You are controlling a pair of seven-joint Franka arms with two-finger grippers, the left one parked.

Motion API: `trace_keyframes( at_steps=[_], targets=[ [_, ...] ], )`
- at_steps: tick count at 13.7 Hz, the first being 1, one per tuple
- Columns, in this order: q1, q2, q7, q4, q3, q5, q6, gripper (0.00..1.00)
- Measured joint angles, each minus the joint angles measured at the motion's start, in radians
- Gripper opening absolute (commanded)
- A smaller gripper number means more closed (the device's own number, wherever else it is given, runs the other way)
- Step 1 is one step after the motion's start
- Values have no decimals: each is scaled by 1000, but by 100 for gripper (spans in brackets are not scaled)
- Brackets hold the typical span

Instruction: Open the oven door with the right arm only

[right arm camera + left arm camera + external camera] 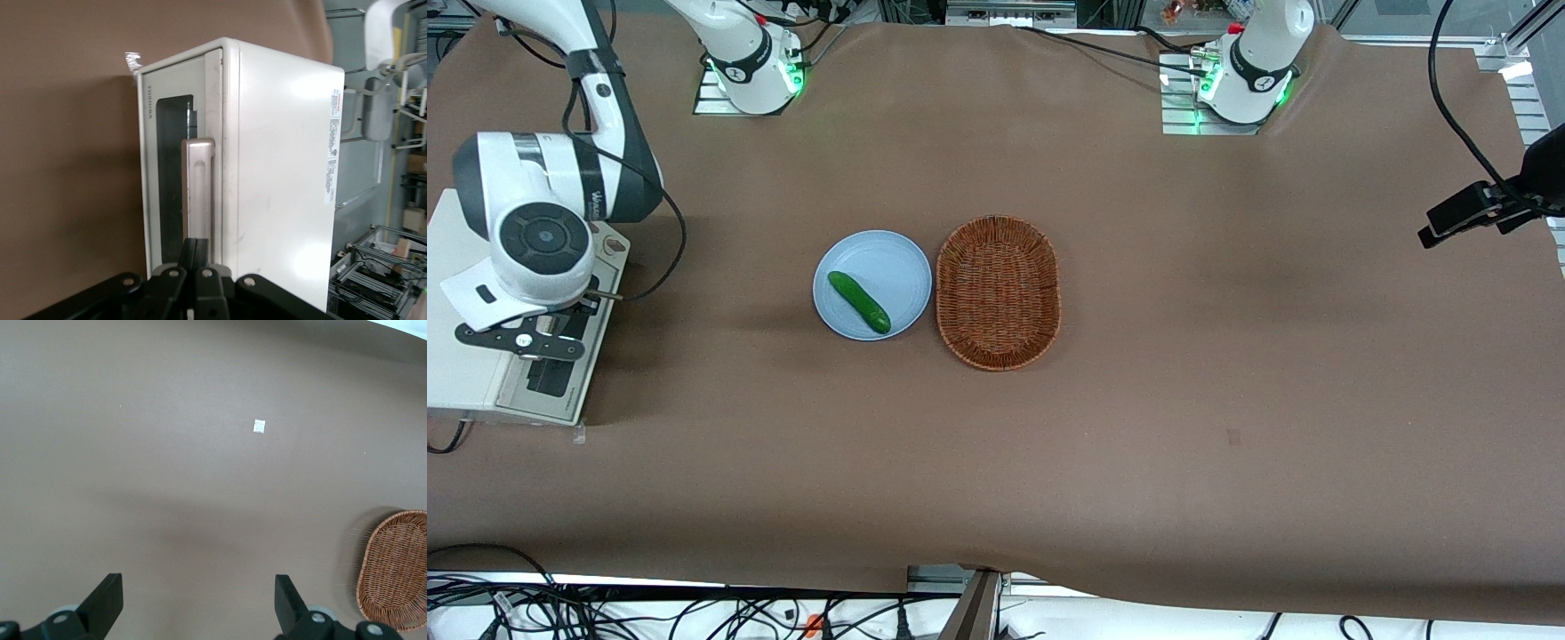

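1. Where the worktop (1138, 444) reaches its edge at the working arm's end, a white toaster oven (463, 356) stands with its oven door (175, 167) shut flush against the body.
2. Directly above that door hangs the right arm (543, 222), its gripper (197, 267) at the near end of the silver bar handle (198, 193).
3. Its jaws look pressed together, though perhaps only nearly so.
4. Near the worktop's middle, a blue plate (894, 258) carries a cucumber (859, 302), just beside a wicker basket (998, 292).
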Motion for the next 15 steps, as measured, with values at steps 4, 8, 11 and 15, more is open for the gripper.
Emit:
trace_keyframes(
  at_steps=[4, 8, 11, 15],
  targets=[
    [-1, 36, 96, -45, -22, -100, 86, 0],
    [-4, 37, 97, -69, -62, -151, 157, 0],
    [-4, 41, 97, -73, -62, -160, 160, 0],
    [-4, 49, 97, -75, -63, -164, 166, 0]
  ],
)
